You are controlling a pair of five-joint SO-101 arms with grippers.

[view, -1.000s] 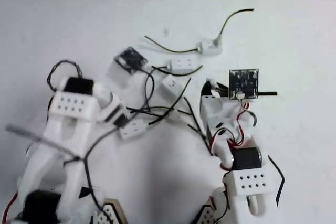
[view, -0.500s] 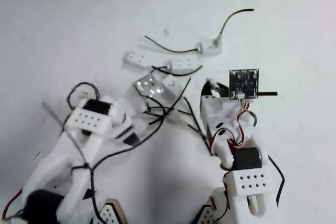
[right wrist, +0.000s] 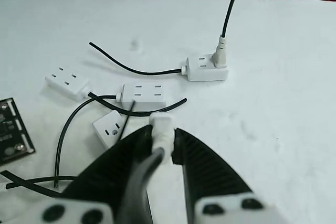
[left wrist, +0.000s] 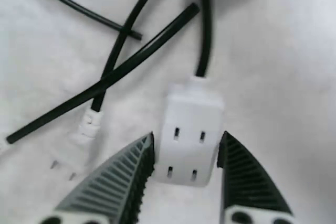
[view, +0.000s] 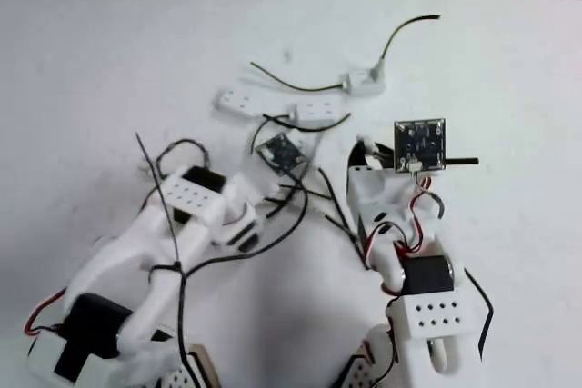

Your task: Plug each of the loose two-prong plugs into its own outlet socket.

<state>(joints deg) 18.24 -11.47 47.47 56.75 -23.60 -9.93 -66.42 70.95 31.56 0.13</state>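
Left gripper (left wrist: 186, 139) has its jaws apart with a socket (left wrist: 188, 156) sitting right between them, we'd say nearly touching both sides. Right gripper (right wrist: 163, 131) is clamped on a plug (right wrist: 161, 121). Over at the far socket (right wrist: 202, 70) we see a corded plug (right wrist: 219, 56) already in.

White table (view: 91, 61): outlet sockets (view: 238, 101), loose plug (left wrist: 80, 132), black cords (left wrist: 113, 74).
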